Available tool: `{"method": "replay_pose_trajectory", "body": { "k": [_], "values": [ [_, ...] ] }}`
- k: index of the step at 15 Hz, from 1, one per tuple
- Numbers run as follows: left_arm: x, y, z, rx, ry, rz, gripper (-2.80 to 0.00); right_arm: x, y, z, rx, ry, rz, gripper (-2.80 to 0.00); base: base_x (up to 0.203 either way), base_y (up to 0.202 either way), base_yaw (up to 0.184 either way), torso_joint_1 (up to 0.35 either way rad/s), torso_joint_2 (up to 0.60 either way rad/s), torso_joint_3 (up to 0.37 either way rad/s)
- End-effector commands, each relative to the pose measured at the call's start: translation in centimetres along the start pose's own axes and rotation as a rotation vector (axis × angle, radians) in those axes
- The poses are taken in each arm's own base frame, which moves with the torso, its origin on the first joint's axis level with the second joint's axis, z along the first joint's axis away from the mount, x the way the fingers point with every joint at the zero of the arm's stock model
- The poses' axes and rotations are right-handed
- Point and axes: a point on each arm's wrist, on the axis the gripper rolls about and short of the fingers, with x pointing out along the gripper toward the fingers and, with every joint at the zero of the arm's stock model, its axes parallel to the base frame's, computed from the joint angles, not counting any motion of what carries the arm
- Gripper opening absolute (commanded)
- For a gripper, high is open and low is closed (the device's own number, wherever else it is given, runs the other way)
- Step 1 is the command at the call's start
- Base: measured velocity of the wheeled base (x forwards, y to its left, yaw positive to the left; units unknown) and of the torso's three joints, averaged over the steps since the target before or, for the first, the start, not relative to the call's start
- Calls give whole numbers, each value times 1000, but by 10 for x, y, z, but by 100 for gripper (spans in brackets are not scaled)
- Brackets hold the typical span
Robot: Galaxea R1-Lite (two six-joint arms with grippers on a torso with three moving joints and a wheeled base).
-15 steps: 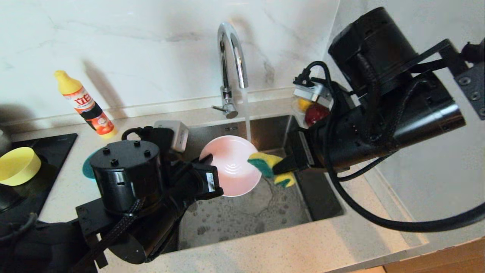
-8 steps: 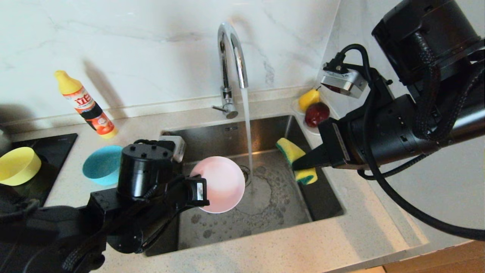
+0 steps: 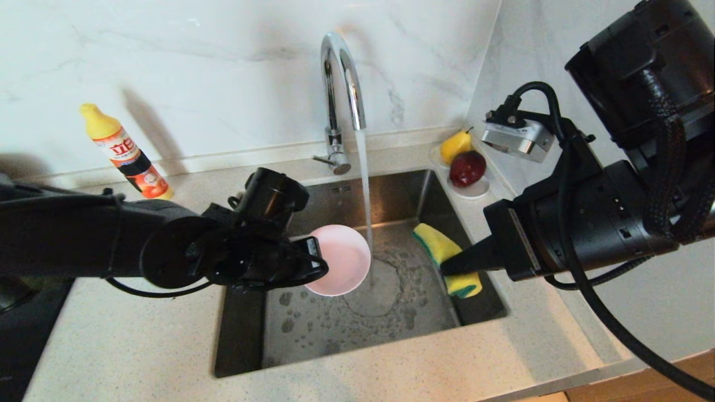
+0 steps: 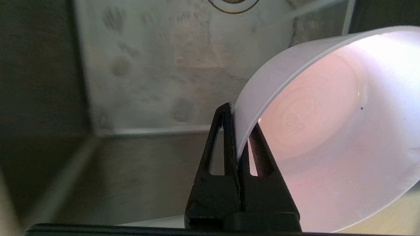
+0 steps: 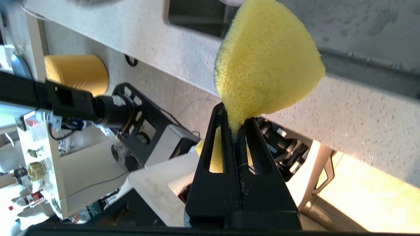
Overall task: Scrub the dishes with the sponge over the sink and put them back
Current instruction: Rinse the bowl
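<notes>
Pink bowl (image 3: 339, 267) held over the sink (image 3: 357, 312), tilted on edge, just left of the water stream (image 3: 364, 184); rim pinched between the closed fingers of the left gripper (image 3: 314, 262), one finger inside the wall, one outside, seen plainly from the left wrist (image 4: 237, 137) against the bowl (image 4: 328, 131); wet basin floor (image 4: 170, 65) behind it. Sponge (image 3: 447, 259) at the sink's right side, near the right wall, apart from the bowl; clamped at its narrow waist by the right gripper (image 3: 455, 267), jaws squeezed tight on it; yellow fan of the sponge (image 5: 265, 65) spreading beyond the fingertips of that gripper (image 5: 237, 129), thin green edge along one side. Tap (image 3: 341, 95) running, stream falling between bowl and sponge. Pear (image 3: 455, 146) and red fruit (image 3: 468, 168) on a saucer (image 3: 475, 191) at the right rear corner; bottle (image 3: 125, 153) on the counter (image 3: 391, 368) at left rear, by the wall.
</notes>
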Motion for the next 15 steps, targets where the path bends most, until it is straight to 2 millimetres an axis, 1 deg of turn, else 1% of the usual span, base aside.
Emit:
{"method": "replay_pose_trajectory", "body": {
  "k": [1,4,7,11,15],
  "values": [
    [34,-11,5,-40,43,34,-280,-1,-1,-4,4,11,-1,-280,0,0,0,0,0,0],
    [49,-23,15,-81,34,24,-280,1,-1,-4,5,15,-3,-280,0,0,0,0,0,0],
    [66,-30,19,-113,22,16,-280,-1,-1,-5,4,16,-1,-280,0,0,0,0,0,0],
    [77,-40,28,-152,-6,-9,-280,2,-5,-11,11,42,-15,-280,0,0,0,0,0,0],
    [92,-43,26,-171,-2,-4,-280,1,-6,-14,11,44,-19,-280,0,0,0,0,0,0]
  ]
}}
